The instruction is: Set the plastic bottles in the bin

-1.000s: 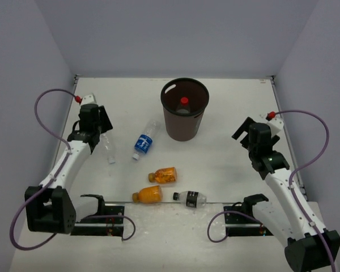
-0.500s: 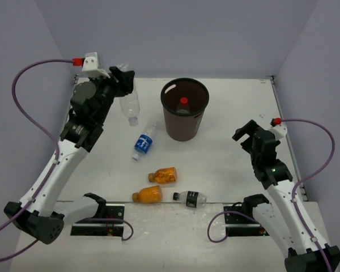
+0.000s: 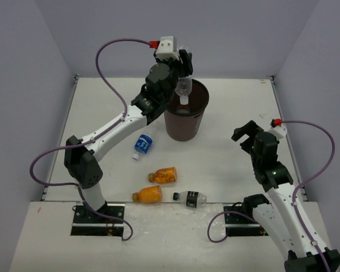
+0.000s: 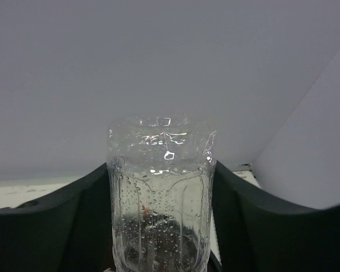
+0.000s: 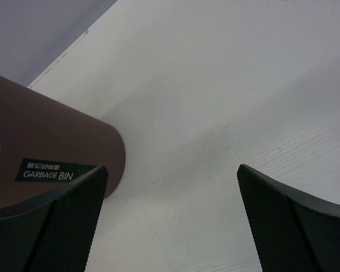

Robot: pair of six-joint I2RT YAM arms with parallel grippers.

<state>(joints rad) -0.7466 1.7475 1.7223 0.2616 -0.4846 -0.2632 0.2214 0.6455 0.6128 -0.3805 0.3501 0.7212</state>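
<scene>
Clear bottle (image 3: 183,89) is clamped in the left claw (image 3: 183,76), cap down. It hangs directly below the fingers, over the mouth of the bin (image 3: 184,127). The right claw (image 3: 246,133) stands spread wide and empty, with the bin well clear of it to the left. Risk: an off-centre release could drop the bottle onto the rim and bounce it out. The droplet-covered plastic may also slip early.

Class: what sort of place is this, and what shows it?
Probably a robotics lab cell: two white arms bolted to a white table, plain grey walls, a round dark brown plastic bin.
</scene>
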